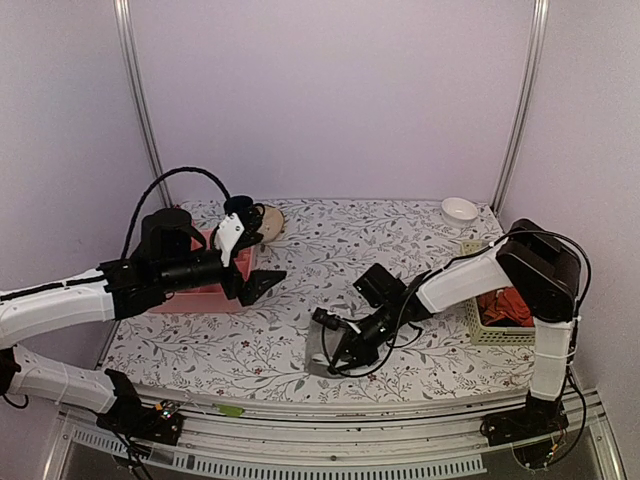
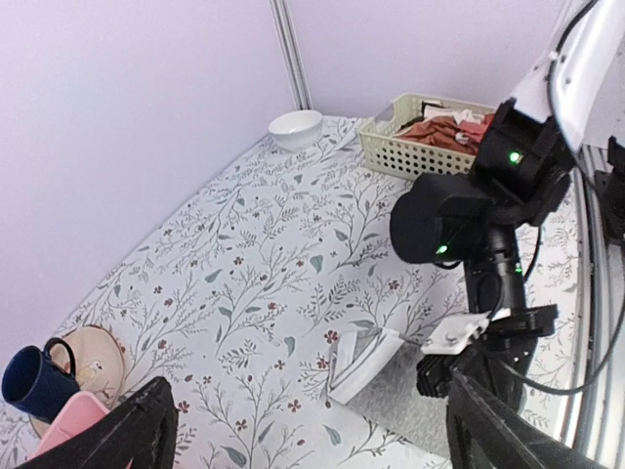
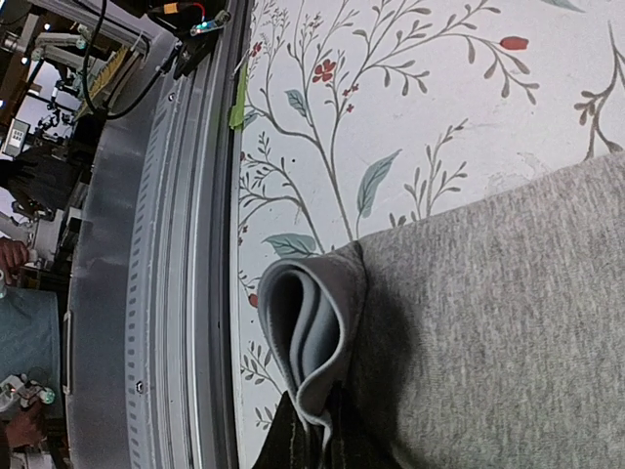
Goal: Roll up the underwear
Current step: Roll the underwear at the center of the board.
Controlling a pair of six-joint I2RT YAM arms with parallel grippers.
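Observation:
The underwear (image 1: 318,352) is grey cloth lying near the table's front edge, right of centre. In the left wrist view the underwear (image 2: 410,396) shows a folded end with pale trim. My right gripper (image 1: 338,346) is low over it. In the right wrist view, the right gripper (image 3: 325,437) is shut on a doubled-over fold of the underwear (image 3: 488,313), the fold bulging up from the dark fingertips. My left gripper (image 1: 255,262) hangs open well to the left, above the table, holding nothing. Its fingers (image 2: 146,430) frame the scene from afar.
A pink box (image 1: 195,290) sits under the left arm. A navy mug (image 1: 238,205) and a beige dish (image 1: 270,222) stand at the back left. A white bowl (image 1: 459,210) is at the back right. A woven basket (image 1: 478,325) with orange-red garments stands at the right edge.

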